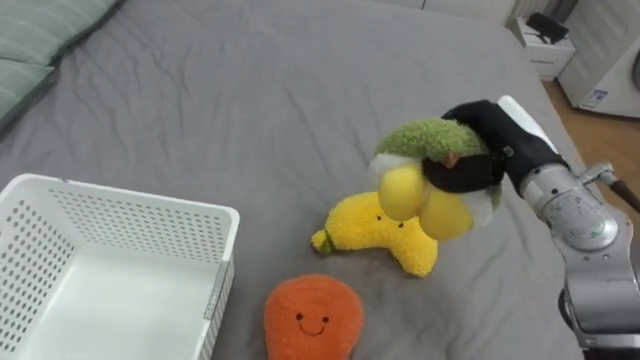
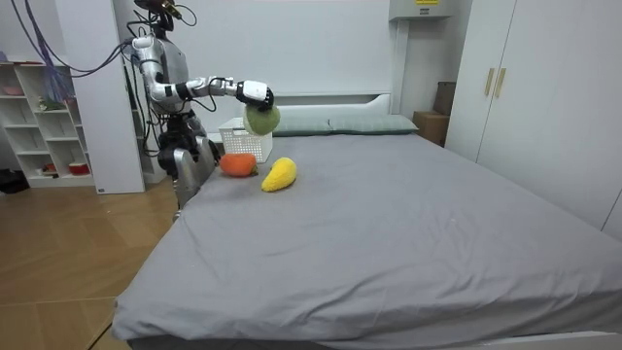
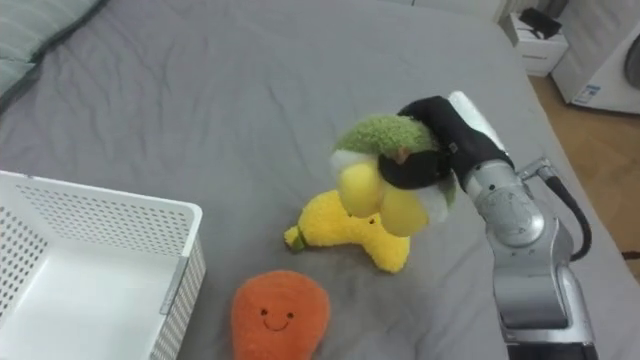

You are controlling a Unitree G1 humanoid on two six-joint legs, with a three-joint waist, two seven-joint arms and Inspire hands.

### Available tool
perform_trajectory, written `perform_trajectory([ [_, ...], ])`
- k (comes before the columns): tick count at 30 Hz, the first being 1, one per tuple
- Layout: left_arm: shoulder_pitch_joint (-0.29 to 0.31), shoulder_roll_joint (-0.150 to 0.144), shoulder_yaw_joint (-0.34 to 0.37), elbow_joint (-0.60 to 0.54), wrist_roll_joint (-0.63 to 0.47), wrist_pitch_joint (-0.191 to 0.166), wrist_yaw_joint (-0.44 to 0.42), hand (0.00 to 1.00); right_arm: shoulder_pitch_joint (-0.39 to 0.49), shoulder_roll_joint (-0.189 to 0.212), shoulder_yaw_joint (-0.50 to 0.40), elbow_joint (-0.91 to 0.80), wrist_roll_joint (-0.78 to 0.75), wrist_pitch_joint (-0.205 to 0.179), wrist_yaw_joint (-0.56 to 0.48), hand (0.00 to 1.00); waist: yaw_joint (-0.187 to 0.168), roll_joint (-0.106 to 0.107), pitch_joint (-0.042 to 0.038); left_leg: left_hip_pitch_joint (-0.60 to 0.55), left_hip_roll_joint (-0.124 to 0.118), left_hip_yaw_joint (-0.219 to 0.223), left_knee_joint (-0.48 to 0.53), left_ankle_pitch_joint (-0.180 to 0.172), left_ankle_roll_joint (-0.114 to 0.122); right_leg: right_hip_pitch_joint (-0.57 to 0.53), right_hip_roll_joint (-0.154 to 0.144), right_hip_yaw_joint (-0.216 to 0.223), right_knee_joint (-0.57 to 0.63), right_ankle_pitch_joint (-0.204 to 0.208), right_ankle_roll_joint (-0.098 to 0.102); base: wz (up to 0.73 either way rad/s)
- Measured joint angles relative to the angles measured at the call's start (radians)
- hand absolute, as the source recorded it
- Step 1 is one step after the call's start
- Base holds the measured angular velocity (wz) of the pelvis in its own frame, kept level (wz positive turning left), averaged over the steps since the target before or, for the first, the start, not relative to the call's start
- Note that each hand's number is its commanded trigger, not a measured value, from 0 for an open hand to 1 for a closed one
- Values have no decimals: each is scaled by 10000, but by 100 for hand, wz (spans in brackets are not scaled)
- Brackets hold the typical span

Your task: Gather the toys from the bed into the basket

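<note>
- Fingers [image 1: 462, 176] of the right hand [image 1: 492, 135] curl round the green-and-yellow plush [image 1: 420, 150], held clear of the bed [image 1: 250, 90]. Grip on soft fluff looks shallow, so it may slip.
- Yellow plush [image 1: 385, 232] sits just below the fingers, so a drop would bounce off it.
- White basket [image 1: 130, 197] is well left of the fingers, with the orange plush [image 1: 312, 318] between. Early release falls short.

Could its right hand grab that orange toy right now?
Probably not yet: the right hand is already shut on the green plush toy. The orange toy itself lies uncovered beside the basket.
</note>
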Motion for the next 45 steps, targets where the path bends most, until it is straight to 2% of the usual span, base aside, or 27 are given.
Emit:
perform_trajectory([
  [5,-105,-20,-169,-1,-37,-121,-3,0,-1038,-6,674,-5,201,37,176,100,326,-38,-25,-141,-115,-324,66,21,9,22,-37,-290,-41,-6,9,18],
  [7,-137,-24,-177,6,-35,-126,-7,0,-1236,8,1049,-5,222,35,239,100,726,-109,-64,-101,-115,-365,64,26,12,32,-38,-309,-36,-6,9,5],
  [8,-172,-24,-177,6,-35,-127,-12,0,-1242,27,1101,-3,275,35,277,100,808,-131,-69,-97,-116,-373,64,27,13,35,-42,-321,-37,-5,9,10],
  [11,-322,-23,-176,9,-113,-143,-53,0,-1294,38,1593,31,401,35,296,100,1234,-243,-18,-118,-118,-551,58,81,37,97,-148,-536,-30,-16,26,16],
  [13,-339,13,-181,7,-150,-146,-130,0,-1584,35,2050,324,600,35,303,100,1560,-375,52,-160,-141,-609,29,89,39,106,-136,-572,-14,-18,30,5],
  [18,-358,18,-209,11,-208,-100,-141,0,-2160,47,2547,733,915,37,273,100,2031,-647,75,-421,-197,-906,177,113,44,40,-161,-843,-29,-17,29,18],
  [21,-387,34,-287,8,-201,-69,-118,0,-2552,103,3147,892,952,33,215,100,2192,-653,86,-465,-218,-1050,313,115,44,45,-164,-962,-40,-16,31,14],
  [24,-490,74,-291,3,-184,-68,-116,0,-2581,89,3624,891,876,31,188,100,2556,-605,121,-559,-246,-1189,337,116,41,43,-179,-1128,-37,-17,32,13],
  [26,-555,114,-289,-66,-186,-39,-140,0,-2645,97,3976,902,822,51,171,100,2723,-620,110,-724,-266,-1275,353,119,35,-41,-190,-1213,-37,-17,32,15],
  [27,-578,123,-302,-176,-186,8,-156,0,-2784,161,4249,917,755,117,165,100,2784,-674,71,-818,-303,-1350,370,126,28,-145,-206,-1284,-15,-17,32,19],
  [30,-830,124,-305,-169,-185,99,-209,0,-3031,512,4567,933,700,250,165,100,3014,-659,83,-972,-333,-1567,396,186,34,-184,-246,-1525,-32,-17,32,23],
  [32,-968,118,-300,-168,-188,122,-208,0,-3208,598,4686,935,705,253,165,58,3194,-660,83,-1013,-359,-1676,399,231,38,-177,-272,-1684,-42,-18,35,21],
  [33,-1012,117,-299,-169,-188,130,-204,0,-3367,650,4758,934,715,252,162,0,3251,-662,82,-1050,-380,-1750,405,247,39,-170,-285,-1763,-54,-21,39,20],
  [39,-1113,138,-185,-162,-195,236,-182,0,-3608,846,4894,1068,781,251,45,0,3491,-700,84,-1127,-503,-2042,405,362,62,-140,-384,-2085,-37,-40,72,15],
  [45,-1116,148,-195,-166,-203,319,-157,0,-3608,858,4894,1552,1172,251,-274,0,3512,-767,120,-1170,-549,-2201,413,413,49,-111,-470,-2244,-22,-41,73,9],
])
